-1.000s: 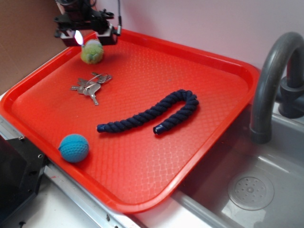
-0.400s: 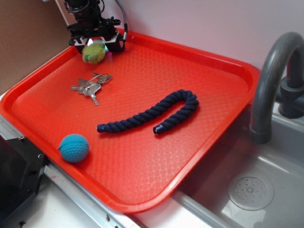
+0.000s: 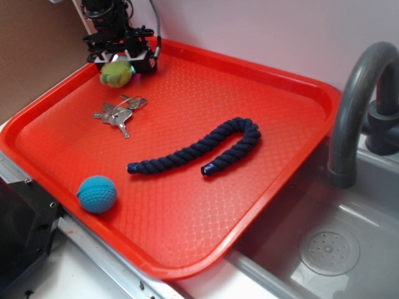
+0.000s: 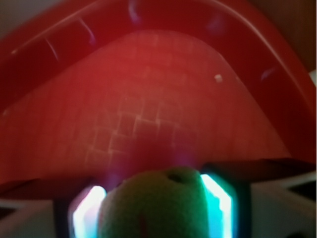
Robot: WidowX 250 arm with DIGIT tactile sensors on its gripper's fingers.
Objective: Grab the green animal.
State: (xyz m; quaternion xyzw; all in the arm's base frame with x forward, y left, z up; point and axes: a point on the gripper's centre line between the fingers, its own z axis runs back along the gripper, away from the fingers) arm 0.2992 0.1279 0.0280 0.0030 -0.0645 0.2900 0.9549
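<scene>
- Green animal [image 3: 116, 73] sits at the far left corner of the red tray [image 3: 274, 87], close to the rim.
- Gripper [image 3: 118, 60] is down over it; wrist view shows the toy [image 4: 154, 206] between the two lit fingers [image 4: 218, 206], filling the gap.
- Fingers sit close on both sides of the plush, apparently pinching it; a full squeeze can't be confirmed.
- Step: grasp stage, toy seated between the fingers, not lifted yet by the look of it.
- Next: firm up the squeeze if any slack is left, then lift straight up, clear of the tray rim.
- Keys [image 3: 118, 113], rope [image 3: 199, 148] and teal ball [image 3: 97, 194] lie well apart, no interference.
</scene>
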